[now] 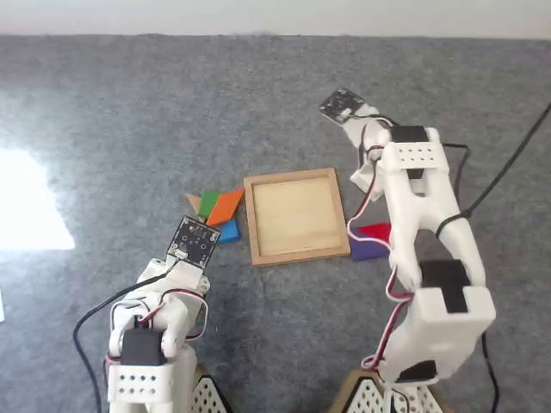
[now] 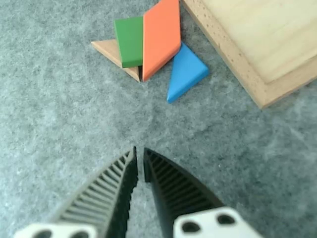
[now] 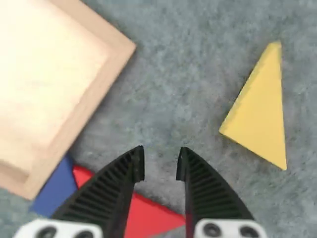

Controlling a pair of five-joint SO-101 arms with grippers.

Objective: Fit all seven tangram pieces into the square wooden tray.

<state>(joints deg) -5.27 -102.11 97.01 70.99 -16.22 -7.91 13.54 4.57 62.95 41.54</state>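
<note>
The left gripper (image 2: 139,154) hangs over bare grey worktop (image 2: 59,124), its jaws pressed almost together with only a thin slit between the tips, holding nothing. Just beyond it lies a cluster of four pieces: a tan triangle (image 2: 111,51) partly under a green piece (image 2: 130,39), an orange parallelogram (image 2: 161,34) side by side with the green one, and a blue triangle (image 2: 185,72) touching the orange one's lower edge. Next comes the square wooden tray (image 2: 228,44), with no pieces in it. Past its far side a dark blue piece (image 3: 57,191) lies against the tray's corner, with a red piece (image 3: 148,218) overlapping it. The right gripper (image 3: 160,163) is slightly spread and holds nothing, one finger over the red piece; contact cannot be told. A yellow triangle (image 3: 260,109) lies apart from the others.
</note>
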